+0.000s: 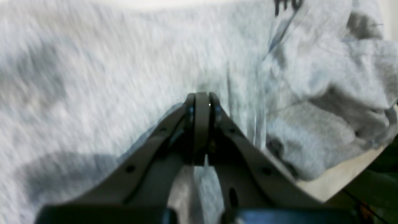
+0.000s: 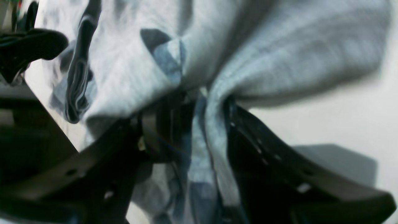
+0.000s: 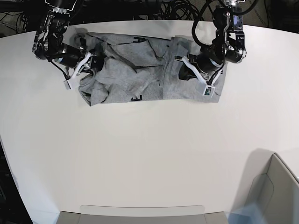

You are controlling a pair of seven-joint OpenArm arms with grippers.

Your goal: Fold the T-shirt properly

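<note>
The heather-grey T-shirt [image 3: 135, 70] lies crumpled in a wide band at the far side of the white table [image 3: 149, 154], with bits of black lettering [image 3: 136, 98] showing. My left gripper [image 3: 183, 70] rests on the shirt's right part. In the left wrist view the left gripper [image 1: 202, 98] is shut, tips together against flat cloth [image 1: 93, 77]; no cloth shows pinched. My right gripper [image 3: 91, 65] is at the shirt's left end. In the right wrist view the right gripper [image 2: 186, 105] has its jaws spread, with bunched shirt fabric [image 2: 211, 130] lying between them.
A grey bin [image 3: 275, 196] stands at the near right corner and a shallow grey tray [image 3: 140, 212] along the near edge. Cables run behind the table's far edge. Bare table shows just right of the left gripper.
</note>
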